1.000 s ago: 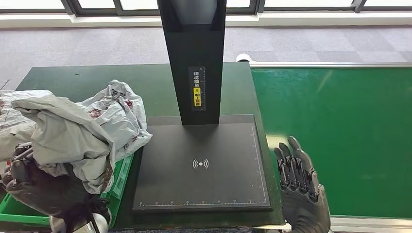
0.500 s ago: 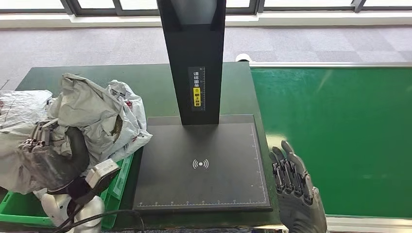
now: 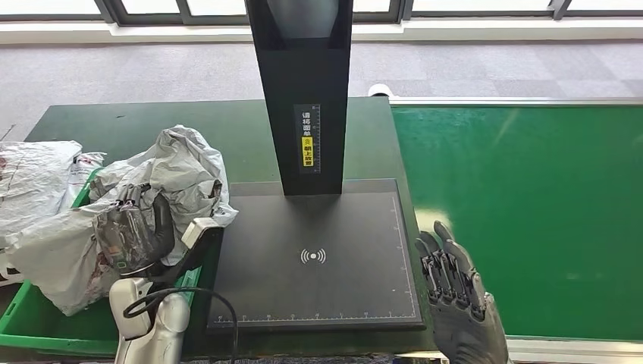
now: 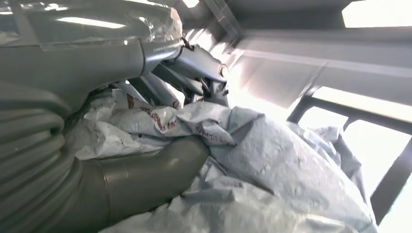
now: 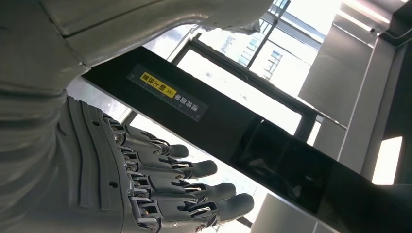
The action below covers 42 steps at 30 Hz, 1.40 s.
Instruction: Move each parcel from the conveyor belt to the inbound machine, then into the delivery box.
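Gripping a crumpled grey parcel [image 3: 163,171] between thumb and fingers, the left hand [image 3: 136,231] was seen at the left of the table, over the near right corner of the green delivery box [image 3: 45,334]. In the left wrist view the thumb [image 4: 145,179] was pressed into folds of the bag, so the hold was taken on loose plastic, not on whatever lay inside. A second pale parcel [image 3: 30,178] was lying over the far left of the box. Part of another bag, beneath the held one, was draped past the box edge and touched the black plate of the inbound machine [image 3: 315,258], beside its upright column [image 3: 303,91].

Several risks were judged from this. If the hand were opened here, the parcel might be left hanging over the rim or slide onto the plate. Thin film could be pulled out of the pinch, or caught on the fingers at release. The wrist cable [image 3: 174,299] near the box corner might be snagged.

Further right, the right hand [image 3: 455,292] was held flat with fingers straight and slightly apart, holding nothing, at the seam between table and conveyor belt [image 3: 531,212], on which no parcel was seen.
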Each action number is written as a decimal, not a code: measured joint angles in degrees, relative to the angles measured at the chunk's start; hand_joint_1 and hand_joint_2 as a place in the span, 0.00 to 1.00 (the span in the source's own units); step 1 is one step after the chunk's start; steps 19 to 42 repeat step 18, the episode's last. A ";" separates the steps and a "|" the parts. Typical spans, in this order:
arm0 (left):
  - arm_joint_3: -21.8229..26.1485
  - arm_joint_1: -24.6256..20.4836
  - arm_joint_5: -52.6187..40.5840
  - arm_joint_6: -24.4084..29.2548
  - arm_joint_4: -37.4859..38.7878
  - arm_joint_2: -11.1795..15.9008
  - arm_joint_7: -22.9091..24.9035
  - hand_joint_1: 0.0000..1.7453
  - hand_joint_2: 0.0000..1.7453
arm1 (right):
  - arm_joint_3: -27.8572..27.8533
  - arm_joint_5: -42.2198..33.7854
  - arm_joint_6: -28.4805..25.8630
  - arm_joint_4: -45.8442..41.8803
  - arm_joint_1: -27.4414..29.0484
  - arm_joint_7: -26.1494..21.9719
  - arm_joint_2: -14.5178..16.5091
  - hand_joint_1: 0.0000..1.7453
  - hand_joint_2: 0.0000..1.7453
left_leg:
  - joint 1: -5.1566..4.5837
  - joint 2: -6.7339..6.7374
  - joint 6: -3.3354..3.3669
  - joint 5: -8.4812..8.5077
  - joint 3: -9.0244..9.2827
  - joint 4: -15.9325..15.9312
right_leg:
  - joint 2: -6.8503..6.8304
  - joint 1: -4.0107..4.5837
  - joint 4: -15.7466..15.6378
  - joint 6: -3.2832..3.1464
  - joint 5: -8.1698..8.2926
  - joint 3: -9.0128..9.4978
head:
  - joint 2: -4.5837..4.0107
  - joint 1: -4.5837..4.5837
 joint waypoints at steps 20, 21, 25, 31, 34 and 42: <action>4.49 -8.45 5.19 0.00 18.64 5.22 6.48 0.00 0.00 | -0.26 -1.17 0.51 0.09 -0.19 0.02 -0.02 0.00 1.00 | -0.13 -0.26 -0.09 0.06 0.60 -0.26 | -0.20 -0.14 0.01 -0.12 -0.24 0.65 | 0.00 0.01; 4.49 -8.45 5.19 0.00 18.64 5.22 6.48 0.00 0.00 | -0.26 -1.17 0.51 0.09 -0.19 0.02 -0.02 0.00 1.00 | -0.13 -0.26 -0.09 0.06 0.60 -0.26 | -0.20 -0.14 0.01 -0.12 -0.24 0.65 | 0.00 0.01; 4.49 -8.45 5.19 0.00 18.64 5.22 6.48 0.00 0.00 | -0.26 -1.17 0.51 0.09 -0.19 0.02 -0.02 0.00 1.00 | -0.13 -0.26 -0.09 0.06 0.60 -0.26 | -0.20 -0.14 0.01 -0.12 -0.24 0.65 | 0.00 0.01; 4.49 -8.45 5.19 0.00 18.64 5.22 6.48 0.00 0.00 | -0.26 -1.17 0.51 0.09 -0.19 0.02 -0.02 0.00 1.00 | -0.13 -0.26 -0.09 0.06 0.60 -0.26 | -0.20 -0.14 0.01 -0.12 -0.24 0.65 | 0.00 0.01; 4.49 -8.45 5.19 0.00 18.64 5.22 6.48 0.00 0.00 | -0.26 -1.17 0.51 0.09 -0.19 0.02 -0.02 0.00 1.00 | -0.13 -0.26 -0.09 0.06 0.60 -0.26 | -0.20 -0.14 0.01 -0.12 -0.24 0.65 | 0.00 0.01; 4.49 -8.45 5.19 0.00 18.64 5.22 6.48 0.00 0.00 | -0.26 -1.17 0.51 0.09 -0.19 0.02 -0.02 0.00 1.00 | -0.13 -0.26 -0.09 0.06 0.60 -0.26 | -0.20 -0.14 0.01 -0.12 -0.24 0.65 | 0.00 0.01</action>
